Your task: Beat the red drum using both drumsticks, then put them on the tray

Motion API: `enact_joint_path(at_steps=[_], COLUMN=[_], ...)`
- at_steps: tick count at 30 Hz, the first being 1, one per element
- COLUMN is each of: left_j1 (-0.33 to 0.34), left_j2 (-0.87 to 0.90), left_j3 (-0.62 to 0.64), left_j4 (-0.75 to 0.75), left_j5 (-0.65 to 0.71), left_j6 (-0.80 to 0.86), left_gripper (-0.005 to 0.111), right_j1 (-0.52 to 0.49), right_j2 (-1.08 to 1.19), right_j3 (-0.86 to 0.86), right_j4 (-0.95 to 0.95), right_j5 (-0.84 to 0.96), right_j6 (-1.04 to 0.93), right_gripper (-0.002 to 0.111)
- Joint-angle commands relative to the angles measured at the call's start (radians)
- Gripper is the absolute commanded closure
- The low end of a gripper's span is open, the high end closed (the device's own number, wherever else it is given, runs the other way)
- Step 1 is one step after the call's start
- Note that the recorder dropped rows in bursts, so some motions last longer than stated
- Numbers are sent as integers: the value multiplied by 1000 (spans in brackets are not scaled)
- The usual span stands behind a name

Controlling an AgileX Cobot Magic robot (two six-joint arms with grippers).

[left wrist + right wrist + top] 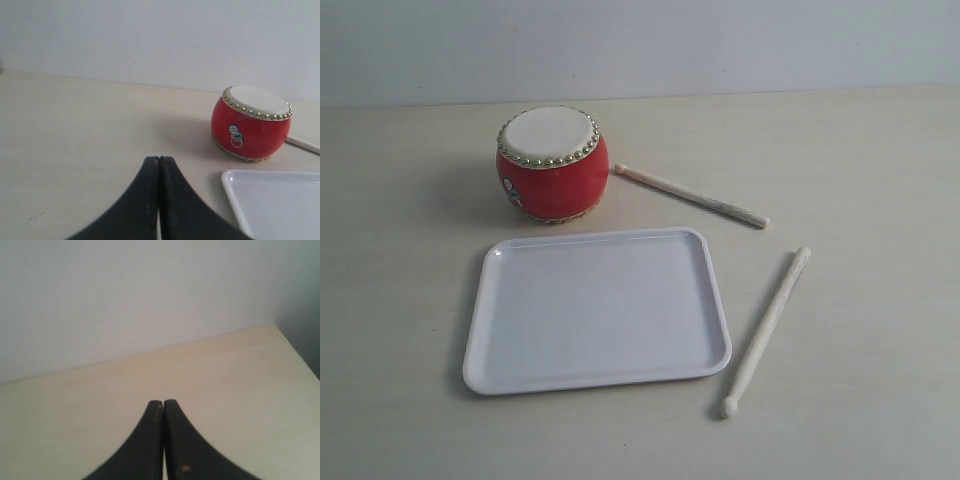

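Note:
The red drum (552, 165) stands upright on the table, cream skin up; the left wrist view also has the drum (250, 123). Just in front of it lies the white tray (490, 330), with nothing on it. Two drumsticks lie on the table to the right: one drumstick (690, 195) slants away from the drum's right side, the other drumstick (767, 330) lies beside the tray's right edge, bead tip toward the front. Neither arm shows in the exterior view. My left gripper (159, 159) is shut and empty, short of the drum and the tray (235, 200). My right gripper (163, 402) is shut, holding nothing, over bare table.
A pale wall runs behind the light wooden table (410, 250). In the right wrist view the table's edge (295, 347) drops off to one side. A short piece of drumstick (302, 143) shows behind the drum in the left wrist view.

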State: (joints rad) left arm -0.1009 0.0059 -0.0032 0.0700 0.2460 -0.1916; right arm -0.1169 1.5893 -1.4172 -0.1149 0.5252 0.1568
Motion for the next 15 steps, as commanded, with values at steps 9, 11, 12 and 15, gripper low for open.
enact_joint_path(at_steps=[9, 11, 12, 15], left_j1=[3, 3, 3, 3], left_j2=[-6, -6, -6, -6], left_j3=[3, 3, 3, 3], left_j4=[2, 2, 2, 2], left_j5=[0, 0, 0, 0], left_j6=[4, 4, 4, 4], left_gripper=[107, 107, 107, 107], right_j1=[77, 130, 153, 237], right_j2=[242, 283, 300, 366], right_j3=[-336, -373, -388, -437], right_j4=[232, 225, 219, 190], right_j5=[529, 586, 614, 687], right_j6=[-397, -426, -437, -466], right_gripper=[108, 108, 108, 108])
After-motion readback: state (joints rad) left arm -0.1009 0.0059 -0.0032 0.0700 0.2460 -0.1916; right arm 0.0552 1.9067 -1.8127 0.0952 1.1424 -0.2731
